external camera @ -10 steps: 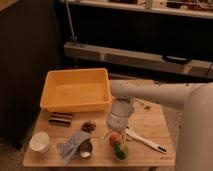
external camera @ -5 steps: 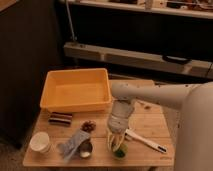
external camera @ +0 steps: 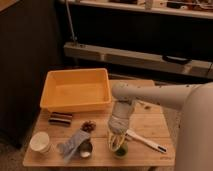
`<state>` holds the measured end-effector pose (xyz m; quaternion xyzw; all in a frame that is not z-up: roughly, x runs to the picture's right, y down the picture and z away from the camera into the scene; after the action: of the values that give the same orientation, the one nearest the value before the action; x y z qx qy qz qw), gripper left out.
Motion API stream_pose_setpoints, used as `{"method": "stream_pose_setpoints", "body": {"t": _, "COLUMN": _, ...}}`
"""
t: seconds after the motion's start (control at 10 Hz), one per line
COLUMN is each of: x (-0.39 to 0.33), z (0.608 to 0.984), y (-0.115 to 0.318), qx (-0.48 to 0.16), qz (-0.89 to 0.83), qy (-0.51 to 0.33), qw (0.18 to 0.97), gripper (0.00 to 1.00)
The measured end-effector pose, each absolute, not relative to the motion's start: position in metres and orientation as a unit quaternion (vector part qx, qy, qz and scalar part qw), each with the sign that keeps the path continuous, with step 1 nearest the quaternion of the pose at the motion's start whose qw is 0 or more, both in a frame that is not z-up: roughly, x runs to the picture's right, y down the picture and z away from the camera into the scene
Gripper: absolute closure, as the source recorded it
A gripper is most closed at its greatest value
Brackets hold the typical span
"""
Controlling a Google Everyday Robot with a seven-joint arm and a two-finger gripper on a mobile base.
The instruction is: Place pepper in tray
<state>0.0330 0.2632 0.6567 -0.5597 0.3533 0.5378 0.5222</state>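
Camera view, end effector (external camera: 118, 143) shut above rounded pepper (external camera: 120, 149)

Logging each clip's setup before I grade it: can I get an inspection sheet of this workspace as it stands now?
Surface: wooden table, small, lit from above.
Job's things: pepper, dark green, near the front edge; tray, yellow-orange, at the back left, nothing seen inside.
Clutter: pale cup at the front left; dark rectangular item; small reddish-brown item; grey pouch beside a small round container; white utensil at the right.
Gripper: gripper pointing down over the pepper, fingers shut.
Cables: nothing seen.
Surroundings: dark shelving behind the table.
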Motion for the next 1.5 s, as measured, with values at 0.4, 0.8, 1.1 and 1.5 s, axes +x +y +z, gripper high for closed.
{"method": "stream_pose_setpoints", "body": {"t": 0.4, "x": 0.038, "z": 0.632, "y": 0.258, "qx": -0.545, "qz": 0.543, "qy": 0.358, "qw": 0.529, "gripper": 1.00}}
{"method": "stream_pose_setpoints", "body": {"t": 0.8, "x": 0.043, "z": 0.563, "y": 0.213, "qx": -0.497, "qz": 0.563, "qy": 0.351, "qw": 0.560, "gripper": 1.00}}
{"method": "stream_pose_setpoints", "body": {"t": 1.1, "x": 0.049, "z": 0.508, "y": 0.162, "qx": -0.450, "qz": 0.584, "qy": 0.332, "qw": 0.588, "gripper": 1.00}}
{"method": "stream_pose_setpoints", "body": {"t": 1.5, "x": 0.050, "z": 0.489, "y": 0.130, "qx": -0.414, "qz": 0.600, "qy": 0.316, "qw": 0.608, "gripper": 1.00}}
